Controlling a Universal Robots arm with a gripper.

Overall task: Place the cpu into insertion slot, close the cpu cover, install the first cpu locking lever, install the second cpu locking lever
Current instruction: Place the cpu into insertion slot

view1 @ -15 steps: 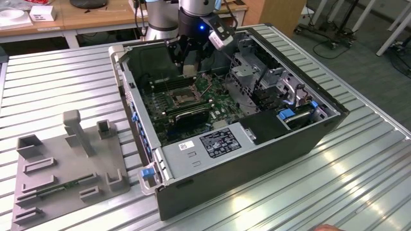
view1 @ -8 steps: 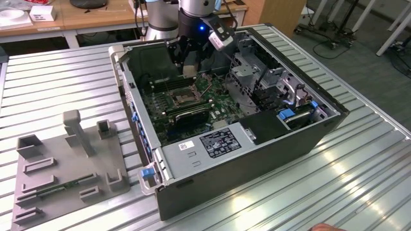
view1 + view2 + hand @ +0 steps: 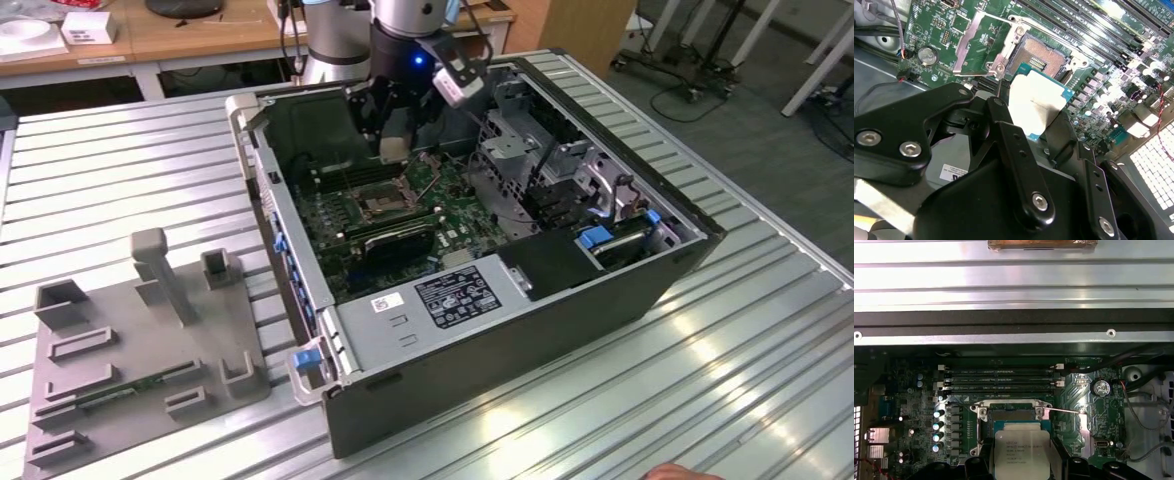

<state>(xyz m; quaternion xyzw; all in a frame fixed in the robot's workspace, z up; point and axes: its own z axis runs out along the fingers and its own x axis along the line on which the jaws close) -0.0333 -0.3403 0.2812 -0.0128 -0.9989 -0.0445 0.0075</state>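
A robotics lab: open computer case (image 3: 534,330) on ribbed metal bench (image 3: 134,170).

The small square silvery-grey cpu (image 3: 1021,454) has a brushed metal top with a dull sheen. The thin square silver metal cpu cover (image 3: 966,50) is bare and shiny. The green circuit board (image 3: 1076,395) looks lacquered. At the exterior view's lower right, the ribbed metal table (image 3: 721,350) gleams; at its lower left, the grey plastic fixture tray (image 3: 134,335) is matt.
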